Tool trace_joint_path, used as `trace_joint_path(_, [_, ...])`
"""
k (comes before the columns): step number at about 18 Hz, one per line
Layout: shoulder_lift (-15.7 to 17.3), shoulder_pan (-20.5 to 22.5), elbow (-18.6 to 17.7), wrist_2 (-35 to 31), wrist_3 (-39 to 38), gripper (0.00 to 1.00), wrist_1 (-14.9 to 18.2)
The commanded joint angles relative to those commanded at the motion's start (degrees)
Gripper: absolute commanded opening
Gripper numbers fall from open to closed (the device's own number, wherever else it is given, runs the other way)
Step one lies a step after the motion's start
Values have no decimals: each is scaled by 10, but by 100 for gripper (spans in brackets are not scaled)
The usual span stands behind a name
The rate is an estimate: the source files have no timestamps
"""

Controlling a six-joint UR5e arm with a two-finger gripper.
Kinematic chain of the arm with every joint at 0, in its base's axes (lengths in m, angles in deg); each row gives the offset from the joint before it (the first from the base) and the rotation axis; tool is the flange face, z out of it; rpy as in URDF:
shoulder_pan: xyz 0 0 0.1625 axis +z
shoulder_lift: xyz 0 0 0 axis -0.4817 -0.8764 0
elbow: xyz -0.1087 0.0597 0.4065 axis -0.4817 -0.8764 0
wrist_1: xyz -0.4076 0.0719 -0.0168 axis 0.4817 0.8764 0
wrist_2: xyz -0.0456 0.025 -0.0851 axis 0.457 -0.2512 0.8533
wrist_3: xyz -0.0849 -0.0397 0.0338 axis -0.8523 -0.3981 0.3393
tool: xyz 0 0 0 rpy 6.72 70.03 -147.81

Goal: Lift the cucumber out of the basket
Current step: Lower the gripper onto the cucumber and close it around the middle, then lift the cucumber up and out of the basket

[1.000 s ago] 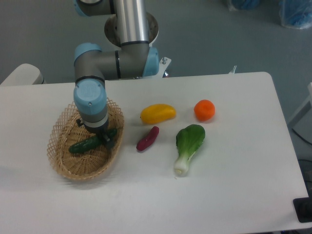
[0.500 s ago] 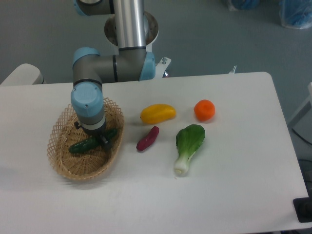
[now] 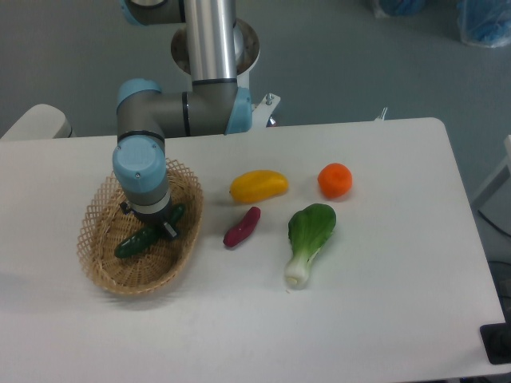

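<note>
The cucumber (image 3: pixel 146 237), slim, stiff and likely slippery, is seen lying in the basket (image 3: pixel 96 259) at the left, apparently pinched near its middle by the gripper (image 3: pixel 159 227), though the jaws are largely hidden.

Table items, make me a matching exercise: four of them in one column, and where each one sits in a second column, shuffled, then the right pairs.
Things:
1. cucumber
2. orange
3. bok choy
4. purple sweet potato

Places:
A. farthest right on the table, beside the yellow mango
B. between the basket and the leafy green
C. inside the wicker basket, under the gripper
D. in front of the orange, white stem toward the camera

Pairs: 1-C, 2-A, 3-D, 4-B
</note>
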Motion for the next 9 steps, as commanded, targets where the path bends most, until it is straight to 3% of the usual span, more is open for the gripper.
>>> trace_joint_path(6, [18,29,40,1,4,17,36])
trace_joint_path(9, [17,50,81,3,6,17,64])
